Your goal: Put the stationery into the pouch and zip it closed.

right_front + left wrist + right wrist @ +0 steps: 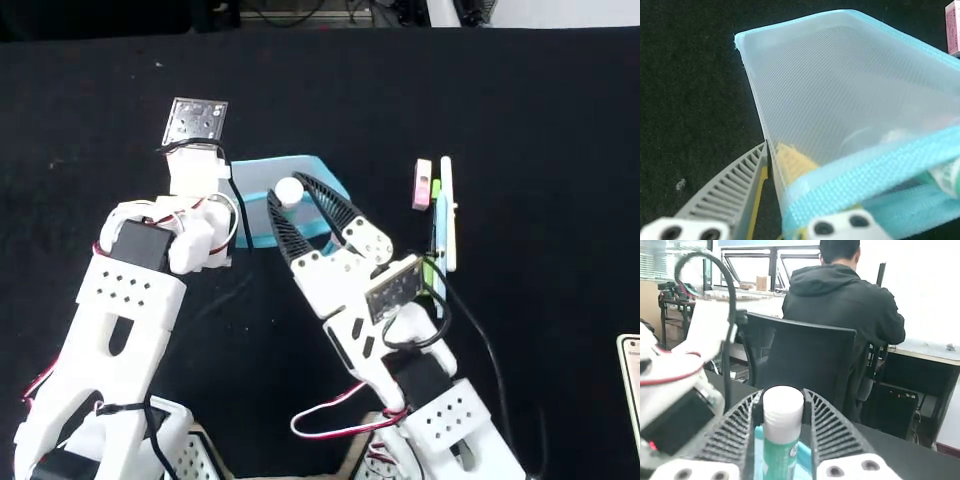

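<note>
Item 1, writing: I am finding nothing I can read. Print is showing on the pink eraser [952, 27] and on a card [630, 375] at the worktop's right edge, too small to make out.

Item 2, right claw [783, 395]: I am seeing its arm stretched from the near edge toward the middle of the worktop [520, 100]. Its black ribbed fingers [732, 432] are pressing on both sides of a glue stick [782, 425] with a white cap and green body, held upright just above the pouch [270, 175].

Item 3, left claw [776, 155]: I am seeing its arm reaching from the near left corner to the pouch's left end. It is closed on the edge of the pouch, with the grey finger [725, 200] lying against the outside of the mesh wall.

Item 4, pouch: pale mesh with a teal zip band, lying near the middle of the worktop.

Item 5, loose stationery: the eraser, a green marker [436, 188] and a white pen [447, 210] are lying side by side toward the right edge, apart from the pouch.

Item 6, surroundings: I am working over a black cloth worktop. A black office chair [800, 360] and a desk [930, 350] are standing in the room behind.
</note>
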Controlling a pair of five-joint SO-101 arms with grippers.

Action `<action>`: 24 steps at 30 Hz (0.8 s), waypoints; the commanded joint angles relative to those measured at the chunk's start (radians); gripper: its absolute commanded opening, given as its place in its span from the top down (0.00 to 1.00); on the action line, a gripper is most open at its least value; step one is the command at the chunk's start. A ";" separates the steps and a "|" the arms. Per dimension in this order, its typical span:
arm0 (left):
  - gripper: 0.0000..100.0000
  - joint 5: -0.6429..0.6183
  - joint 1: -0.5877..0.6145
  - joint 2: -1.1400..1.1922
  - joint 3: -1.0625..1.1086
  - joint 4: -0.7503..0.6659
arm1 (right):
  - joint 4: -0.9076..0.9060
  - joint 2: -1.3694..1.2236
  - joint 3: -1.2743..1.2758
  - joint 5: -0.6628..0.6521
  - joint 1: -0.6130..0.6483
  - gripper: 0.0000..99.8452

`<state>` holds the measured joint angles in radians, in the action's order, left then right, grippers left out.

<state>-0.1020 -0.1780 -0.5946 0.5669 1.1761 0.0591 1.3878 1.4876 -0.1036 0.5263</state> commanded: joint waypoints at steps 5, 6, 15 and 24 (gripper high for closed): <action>0.97 -0.011 -0.021 0.011 0.038 -0.002 | -0.078 0.012 -0.015 0.000 -0.058 0.99; 0.97 -0.011 -0.021 0.011 0.038 -0.002 | -0.124 0.015 -0.025 0.000 -0.058 0.99; 0.97 -0.011 -0.021 0.012 0.038 -0.002 | -0.525 0.209 -0.097 0.002 -0.058 0.99; 0.97 -0.011 -0.021 0.009 0.038 -0.002 | -0.523 0.239 -0.099 0.000 0.046 0.99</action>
<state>-0.1020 -0.1795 -0.5946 0.5715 1.1761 -0.4733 1.6103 1.4446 -0.1051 0.5247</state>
